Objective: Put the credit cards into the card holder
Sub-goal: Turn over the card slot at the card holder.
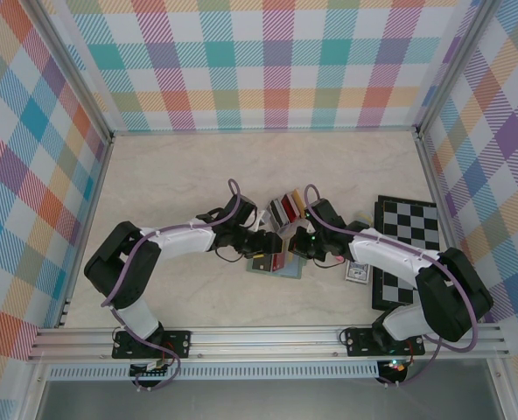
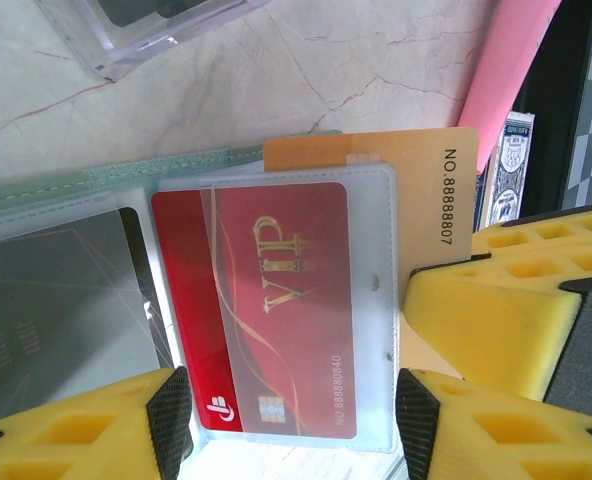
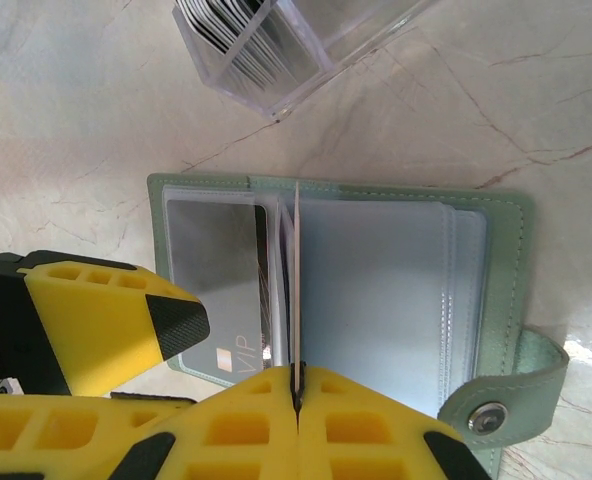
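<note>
The sage-green card holder [image 3: 376, 290] [image 1: 272, 264] lies open on the table between both arms. A black card [image 3: 216, 270] sits in its left pocket. A red VIP card [image 2: 276, 300] is inside a clear sleeve [image 2: 376, 300] that stands lifted. My left gripper [image 2: 294, 415] is part open just short of that sleeve. My right gripper [image 3: 297, 385] is shut on a tan-orange card [image 2: 406, 160], seen edge-on [image 3: 296, 280] over the holder's middle, just behind the red card's sleeve. The two grippers nearly touch [image 1: 281, 245].
A clear upright card rack [image 3: 276, 50] with more cards stands just beyond the holder [image 1: 285, 208]. A blue patterned playing-card box [image 1: 357, 273], a pink stick [image 2: 516, 70] and a chessboard [image 1: 408, 236] lie to the right. The holder's snap strap [image 3: 491, 415] sticks out at its right.
</note>
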